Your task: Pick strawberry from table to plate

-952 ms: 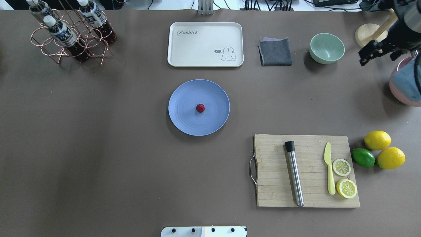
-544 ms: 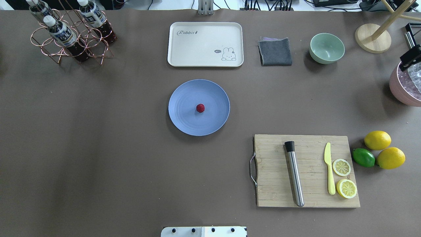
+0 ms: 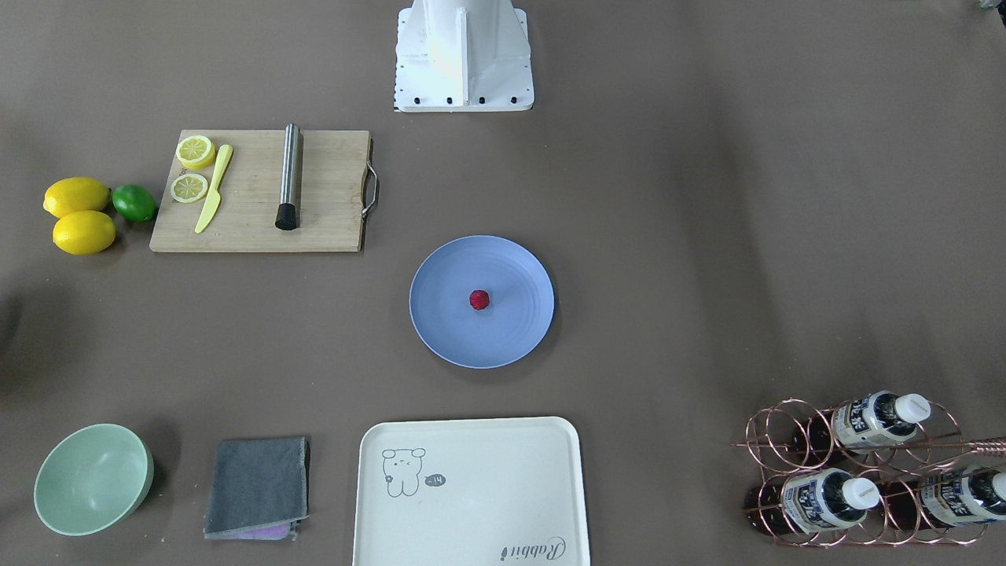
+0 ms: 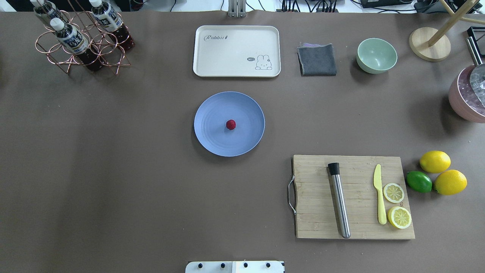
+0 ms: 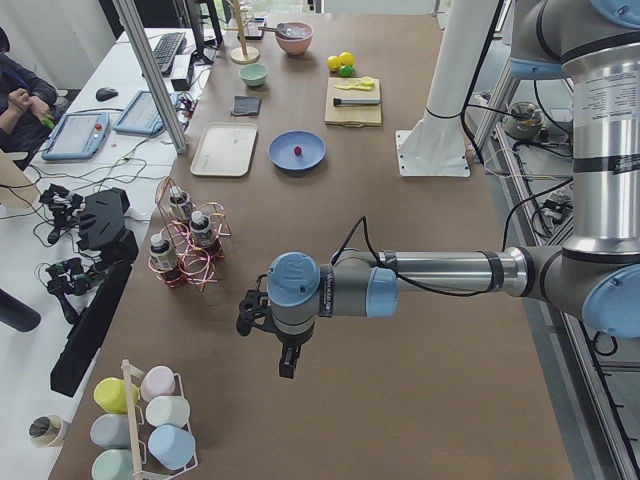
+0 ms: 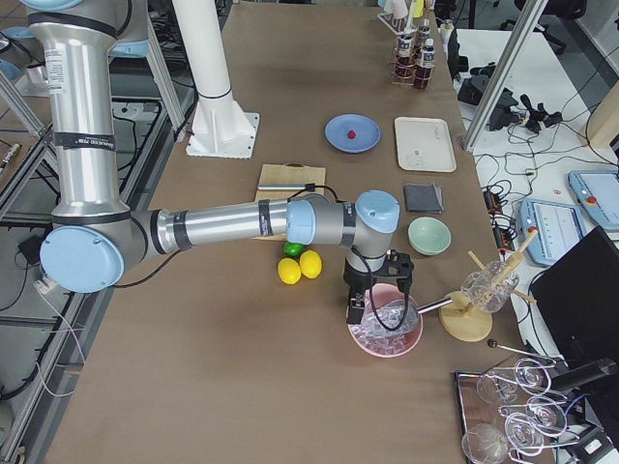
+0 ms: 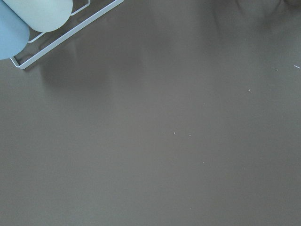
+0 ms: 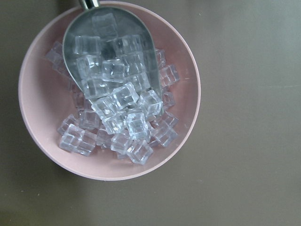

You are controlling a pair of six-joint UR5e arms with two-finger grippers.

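Small dark-red roundish strawberry sits at the centre of the round periwinkle-blue shallow plate, nothing touching it. The plate lies near the middle of the matte grey-brown table, well clear of every edge. Along the far edge, seen from overhead: cream rectangular tray with an animal drawing, folded dark-grey cloth, mint-green bowl. At the far left corner is a copper wire rack holding dark bottles with white caps. Toward the near right corner is a bamboo cutting board with a metal handle, carrying a steel cylinder with a black cap, a pale-yellow plastic knife and two lemon halves. Just beside the board's right edge are two whole yellow lemons and a green lime, touching one another. The right gripper hangs over a pink bowl toward the table's right end; the bowl holds clear ice cubes and a metal scoop. The left gripper points down over bare table near the left end, close to a white wire rack of pastel cups. For both grippers, I cannot tell whether the jaws are parted or closed; no fingers appear in either wrist view.
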